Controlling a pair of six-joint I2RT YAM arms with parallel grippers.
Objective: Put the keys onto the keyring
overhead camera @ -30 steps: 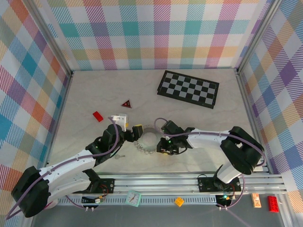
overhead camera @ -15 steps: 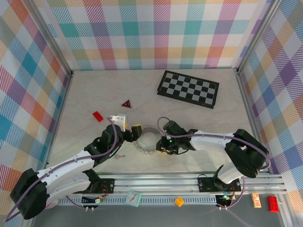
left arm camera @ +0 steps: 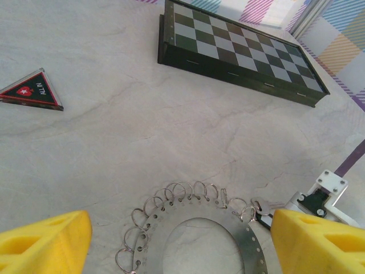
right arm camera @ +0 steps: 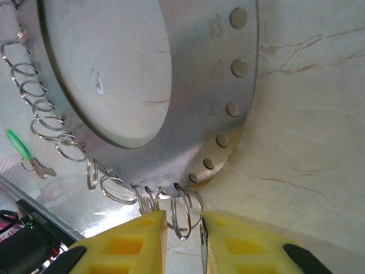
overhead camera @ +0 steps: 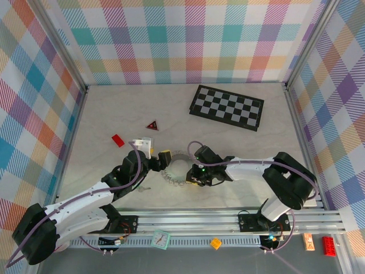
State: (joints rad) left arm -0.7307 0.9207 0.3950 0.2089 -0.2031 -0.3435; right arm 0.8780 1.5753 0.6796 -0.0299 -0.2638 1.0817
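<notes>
Your right pincer (right arm camera: 183,228) has its tips nearly together on a metal key at one loop (right arm camera: 181,217) on the ring (right arm camera: 211,103) just ahead, grip unclear, and your left pincer (left arm camera: 182,242) is spread wide by the ring, so next work that key onto the loop and leave the green key (right arm camera: 18,145) lying off to its side.

Tight around the keyring (overhead camera: 178,169). My left gripper (overhead camera: 158,157) sits at its left rim, my right gripper (overhead camera: 193,179) at its near-right rim, little passage between. Far table (overhead camera: 114,108) lies open. Obstacles there: chessboard (overhead camera: 227,107) far right, red triangle (overhead camera: 151,125) and red block (overhead camera: 117,140) left of centre.
</notes>
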